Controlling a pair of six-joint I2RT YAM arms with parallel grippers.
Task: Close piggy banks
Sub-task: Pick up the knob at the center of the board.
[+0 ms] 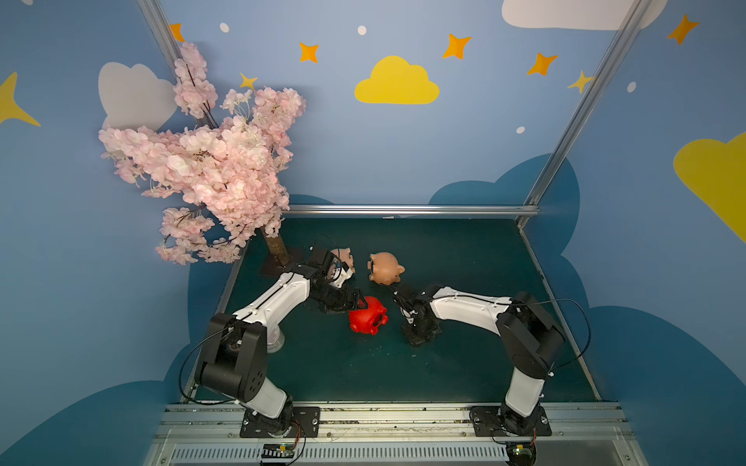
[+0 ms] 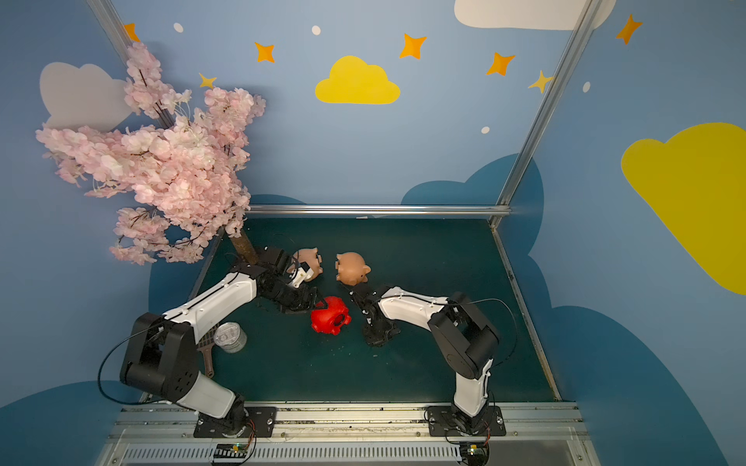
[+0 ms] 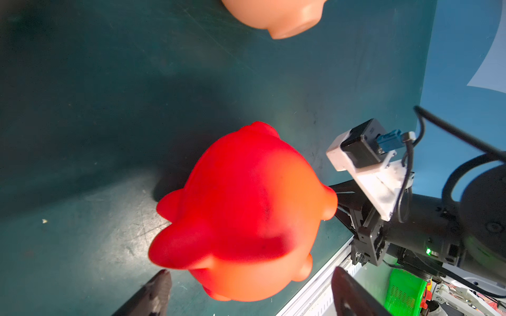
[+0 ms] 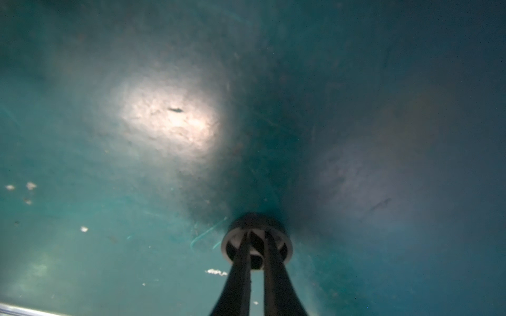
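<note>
One plug pinched in the right jaws, near the red piggy bank, which looks unplugged. Left jaws spread beside it.

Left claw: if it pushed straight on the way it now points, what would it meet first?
The red piggy bank: in the left wrist view it lies right ahead of the left claw, between its spread fingers. Whether a finger already touches it is unclear.

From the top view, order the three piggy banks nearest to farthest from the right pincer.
1. Red piggy bank, just left of the right pincer.
2. Right tan piggy bank, farther back.
3. Left tan piggy bank, back left, partly hidden.
</note>
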